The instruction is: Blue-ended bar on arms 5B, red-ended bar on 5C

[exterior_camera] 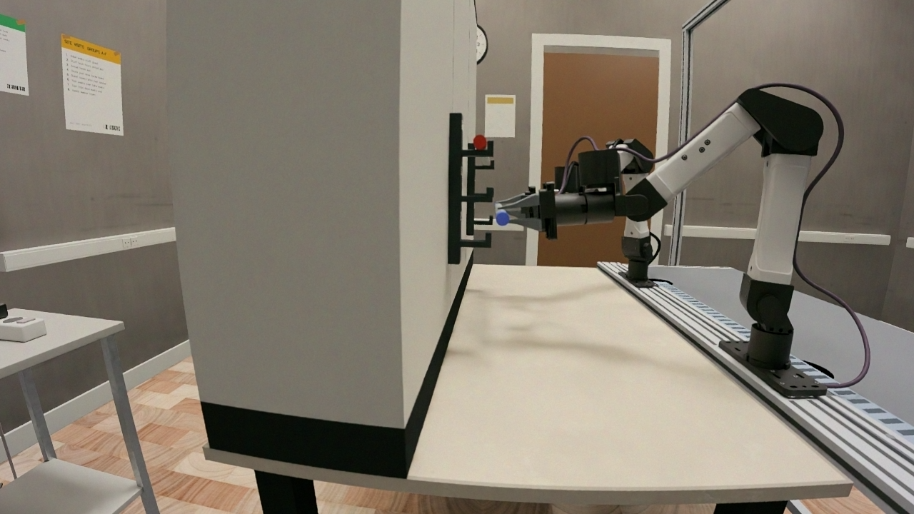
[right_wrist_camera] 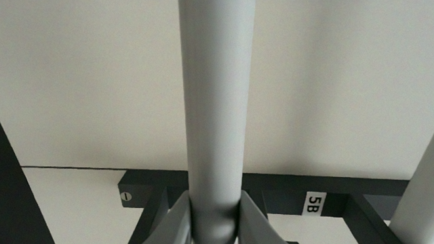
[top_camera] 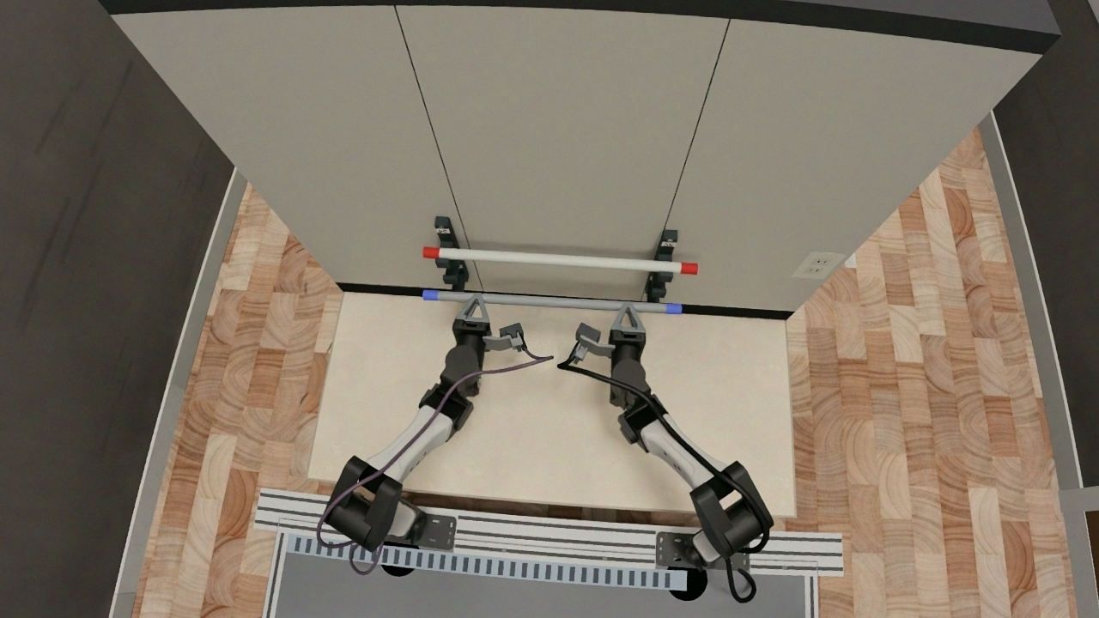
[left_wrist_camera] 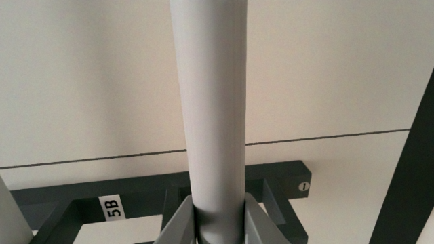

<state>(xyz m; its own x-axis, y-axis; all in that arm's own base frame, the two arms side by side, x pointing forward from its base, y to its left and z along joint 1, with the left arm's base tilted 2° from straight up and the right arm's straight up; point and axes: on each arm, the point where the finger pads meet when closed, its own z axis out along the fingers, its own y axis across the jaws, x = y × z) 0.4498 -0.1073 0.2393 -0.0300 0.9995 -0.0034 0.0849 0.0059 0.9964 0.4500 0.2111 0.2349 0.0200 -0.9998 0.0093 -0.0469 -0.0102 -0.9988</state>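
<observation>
A cream table top (top_camera: 553, 438) (exterior_camera: 575, 415) (left_wrist_camera: 428, 232) — on it, a tall grey cabinet (top_camera: 553, 138) (exterior_camera: 287, 223) (left_wrist_camera: 102, 85) (right_wrist_camera: 102, 85) with a black base (top_camera: 737, 312) (exterior_camera: 306, 440) (left_wrist_camera: 401, 183) (right_wrist_camera: 17, 203).

Red-ended bar (top_camera: 561, 259) (exterior_camera: 480, 141): white along its length — red at both ends
Blue-ended bar (top_camera: 553, 301) (exterior_camera: 502, 218) (left_wrist_camera: 215, 102) (right_wrist_camera: 217, 102): grey, blue ends
Rack (top_camera: 447, 261) (exterior_camera: 455, 191) (left_wrist_camera: 135, 190) (right_wrist_camera: 278, 183): black
5B labels (left_wrist_camera: 112, 207) (right_wrist_camera: 314, 203): white — black characters
Floor (top_camera: 253, 399) (exterior_camera: 172, 440): patchwork of pinkish and tan wood, curved grain
Tabletop (top_camera: 553, 445) (exterior_camera: 575, 396): cream
Door (exterior_camera: 600, 140): brown, white frame
Cables (top_camera: 499, 370) (top_camera: 676, 438) (exterior_camera: 842, 128): one purple, one black
</observation>
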